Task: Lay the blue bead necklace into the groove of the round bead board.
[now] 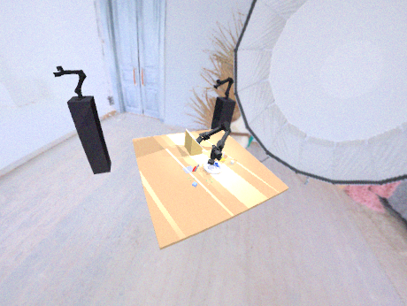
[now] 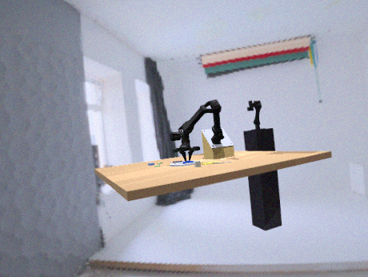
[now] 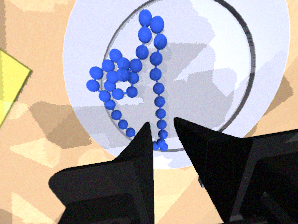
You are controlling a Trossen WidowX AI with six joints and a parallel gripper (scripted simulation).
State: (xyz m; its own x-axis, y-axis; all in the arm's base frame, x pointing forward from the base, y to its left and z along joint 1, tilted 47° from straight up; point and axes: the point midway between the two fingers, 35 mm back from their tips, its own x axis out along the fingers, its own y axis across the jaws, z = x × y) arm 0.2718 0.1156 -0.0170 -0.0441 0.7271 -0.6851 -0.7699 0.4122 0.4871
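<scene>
The round bead board [image 1: 214, 172] [image 2: 174, 164] [image 3: 272, 55] is pale, with a dark ring groove [image 3: 253, 65]. The blue bead necklace [image 3: 159, 101] lies on it. Larger beads form a narrow loop at the top of the wrist view, several beads are bunched across the groove's left side, and a strand runs down from the bunch towards the left finger. Another strand runs nearly straight across the inside to small end beads at the groove's near edge. My gripper [image 1: 211, 163] [image 2: 187, 161] [image 3: 161, 123] is low over the near edge, partly open, with those end beads between the fingers; the left finger hides part of the lower strand.
A yellow flat piece [image 3: 11, 87] lies left of the board in the wrist view. A small light cube [image 2: 198, 164] and a blue block [image 1: 195, 184] [image 2: 151, 164] are on the table. A red piece [image 1: 195, 168] and a wedge-shaped stand [image 1: 192, 145] [image 2: 218, 153] are near the board.
</scene>
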